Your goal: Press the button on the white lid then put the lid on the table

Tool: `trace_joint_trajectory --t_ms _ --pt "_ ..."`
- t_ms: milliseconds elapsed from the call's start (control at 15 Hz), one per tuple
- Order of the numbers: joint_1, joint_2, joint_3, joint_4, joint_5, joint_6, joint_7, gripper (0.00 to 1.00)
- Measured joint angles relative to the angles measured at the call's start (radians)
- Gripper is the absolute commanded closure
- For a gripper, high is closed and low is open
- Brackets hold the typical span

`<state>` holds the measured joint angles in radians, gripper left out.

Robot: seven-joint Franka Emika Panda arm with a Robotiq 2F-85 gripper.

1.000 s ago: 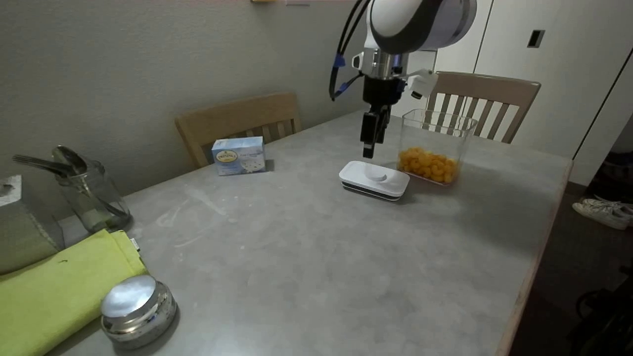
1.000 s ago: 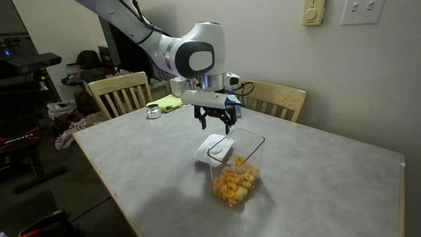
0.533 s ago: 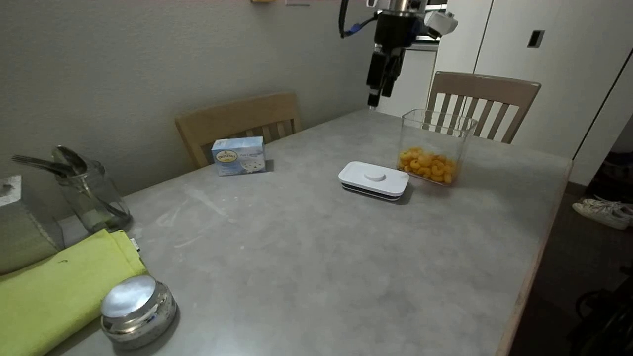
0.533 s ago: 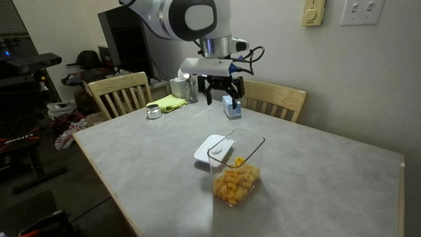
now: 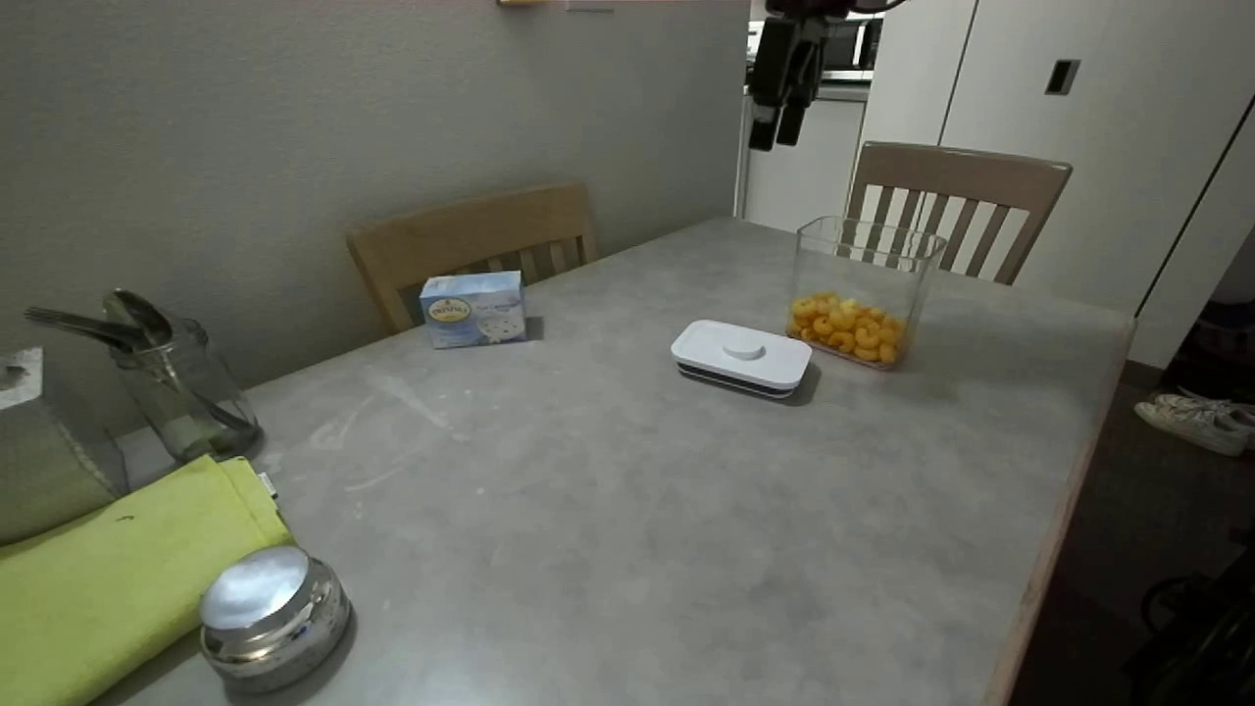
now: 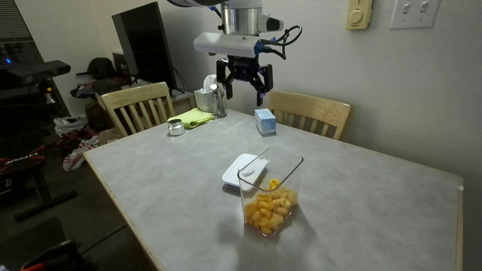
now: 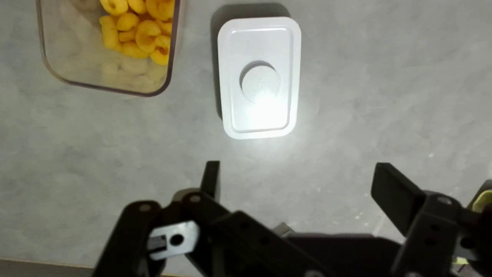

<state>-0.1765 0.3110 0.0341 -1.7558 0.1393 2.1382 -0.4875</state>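
Your gripper (image 6: pixel 244 98), 1 pc.: jaws spread wide, well above tbl (image 5: pixel 588 510). White lid (image 7: pixel 265 117) w/ button (image 7: pixel 261 81), 1 pc.: on tbl, button up, just beside clear container (image 7: pixel 173 50) w/ orange pcs (image 7: pixel 128 22).

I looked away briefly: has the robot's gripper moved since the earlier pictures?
Yes, upward: in an exterior view, the gripper now shows higher in the picture than the blue box; earlier, it reached lower than that.

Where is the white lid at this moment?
In the wrist view, the white lid lies on the table at upper centre, just right of the clear container and not touching it.
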Motion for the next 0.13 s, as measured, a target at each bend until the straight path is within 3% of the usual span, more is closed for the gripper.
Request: trace_joint_trajectory --t_ms 133 --pt "-0.003 -0.001 0.0 0.001 0.005 -0.009 -0.007 0.0"
